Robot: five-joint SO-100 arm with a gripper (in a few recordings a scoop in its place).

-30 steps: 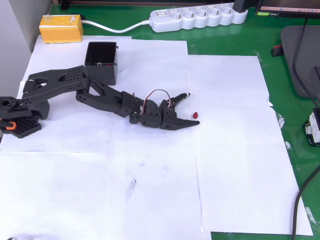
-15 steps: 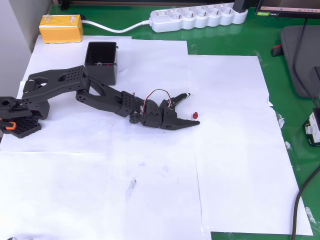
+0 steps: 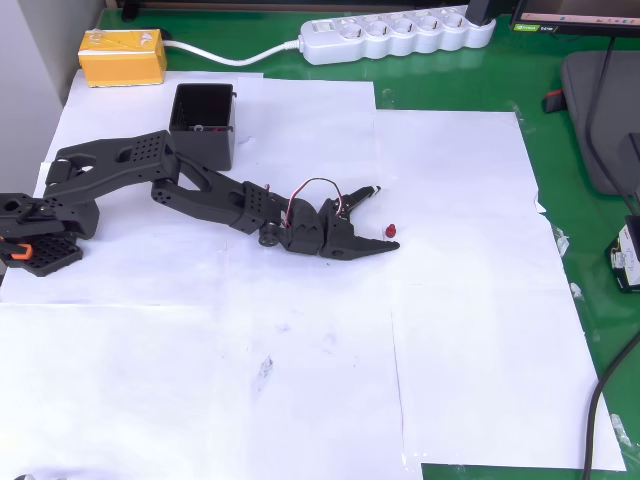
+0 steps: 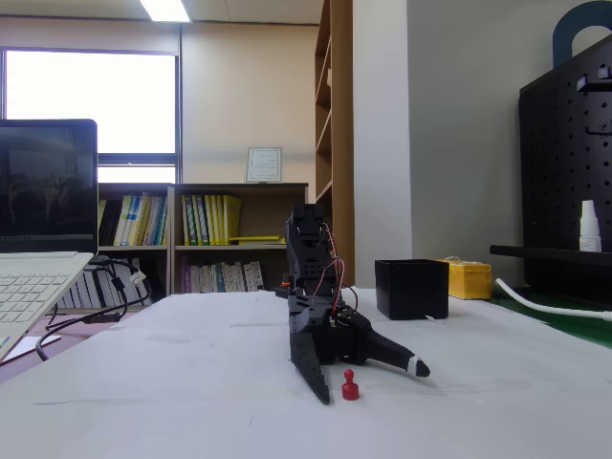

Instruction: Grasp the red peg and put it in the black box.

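Along the left of the overhead view, the yellow box (image 3: pixel 123 55) sits at the back corner on the green table (image 3: pixel 470 85), and the black box (image 3: pixel 204 124) stands on the white paper sheets (image 3: pixel 300 330) just behind the arm's elbow, well apart from the work. Its open top faces up, so the peg can be dropped in from above. From there the arm stretches rightward, low over the paper, to the gripper (image 3: pixel 382 221). Its jaws are spread wide and hold nothing: one finger lies along the paper with its tip just past the red peg (image 3: pixel 390 231), the other angles up and away. The peg stands upright on the paper between them, close against the lower finger; in the fixed view it (image 4: pixel 350 384) stands just beside the near finger of the gripper (image 4: pixel 368 378). This looks like the bracketing step before closing. A peg this small could easily tip or squirt out when the fingers close.
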